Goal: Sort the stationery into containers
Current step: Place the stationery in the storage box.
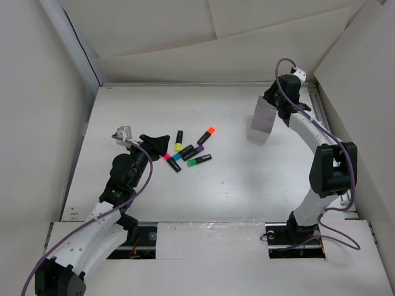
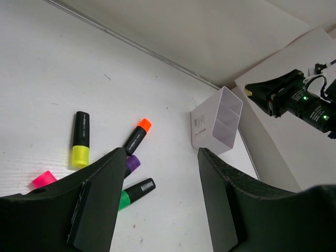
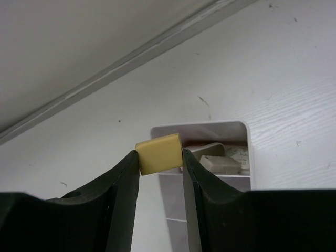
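Observation:
Several stubby black markers lie in a cluster mid-table: yellow-ended (image 1: 179,141), orange (image 1: 207,135), purple (image 1: 193,152), green (image 1: 199,160) and pink (image 1: 172,163). My left gripper (image 1: 160,145) hovers just left of them, open and empty; its wrist view shows the yellow (image 2: 80,139), orange (image 2: 136,137), purple (image 2: 132,164) and green (image 2: 134,192) markers beyond its fingers. The white compartmented container (image 1: 262,120) stands at the back right. My right gripper (image 3: 160,155) is shut on a yellow eraser (image 3: 159,152) just above the container's (image 3: 248,152) end compartment, which holds beige eraser bits (image 3: 219,163).
White walls and a raised rail (image 1: 203,83) close off the back of the table, and a wall runs along each side. From the left wrist, the container (image 2: 206,126) shows with the right gripper (image 2: 273,94) above it.

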`<state>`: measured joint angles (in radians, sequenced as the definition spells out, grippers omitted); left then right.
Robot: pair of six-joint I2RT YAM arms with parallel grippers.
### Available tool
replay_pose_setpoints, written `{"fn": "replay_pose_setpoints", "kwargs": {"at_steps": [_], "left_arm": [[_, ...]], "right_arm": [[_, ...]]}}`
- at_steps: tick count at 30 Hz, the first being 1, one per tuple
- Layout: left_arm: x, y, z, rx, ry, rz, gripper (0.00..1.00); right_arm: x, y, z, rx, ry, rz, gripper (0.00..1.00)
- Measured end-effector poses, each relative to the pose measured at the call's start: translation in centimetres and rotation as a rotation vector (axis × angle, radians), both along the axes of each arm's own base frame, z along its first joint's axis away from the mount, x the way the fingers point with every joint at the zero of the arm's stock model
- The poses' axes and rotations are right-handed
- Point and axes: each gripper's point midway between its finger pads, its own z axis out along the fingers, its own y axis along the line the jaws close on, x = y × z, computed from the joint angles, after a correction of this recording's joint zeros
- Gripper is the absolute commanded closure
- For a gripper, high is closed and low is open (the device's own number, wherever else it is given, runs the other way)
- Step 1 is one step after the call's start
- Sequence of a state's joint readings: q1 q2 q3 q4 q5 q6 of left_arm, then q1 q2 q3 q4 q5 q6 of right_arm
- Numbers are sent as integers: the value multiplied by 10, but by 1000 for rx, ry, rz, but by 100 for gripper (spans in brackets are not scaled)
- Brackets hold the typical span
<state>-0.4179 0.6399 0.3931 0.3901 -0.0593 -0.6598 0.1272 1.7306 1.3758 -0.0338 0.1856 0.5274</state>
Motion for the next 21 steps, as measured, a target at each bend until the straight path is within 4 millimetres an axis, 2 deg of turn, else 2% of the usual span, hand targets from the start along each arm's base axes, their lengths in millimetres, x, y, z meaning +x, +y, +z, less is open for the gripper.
{"fn": "replay_pose_setpoints", "kwargs": {"at_steps": [4, 8, 14, 16, 21], "left_arm": [[1, -2, -3, 4, 9, -7, 46], [1, -2, -4, 5, 12, -7, 46], [2, -3, -7, 9, 20, -10, 46], [3, -3, -8, 10, 24, -11, 46], [3, -3, -8, 11, 24, -11, 46]], "right_arm": [[-7, -7, -20, 5, 48, -35, 90], [-5, -10, -25, 9, 55, -49, 90], [-2, -14, -39, 14, 82, -68, 85], [-2, -14, -43, 15, 90, -69, 82], [-1, -14, -48, 13, 99, -70, 66]]}}
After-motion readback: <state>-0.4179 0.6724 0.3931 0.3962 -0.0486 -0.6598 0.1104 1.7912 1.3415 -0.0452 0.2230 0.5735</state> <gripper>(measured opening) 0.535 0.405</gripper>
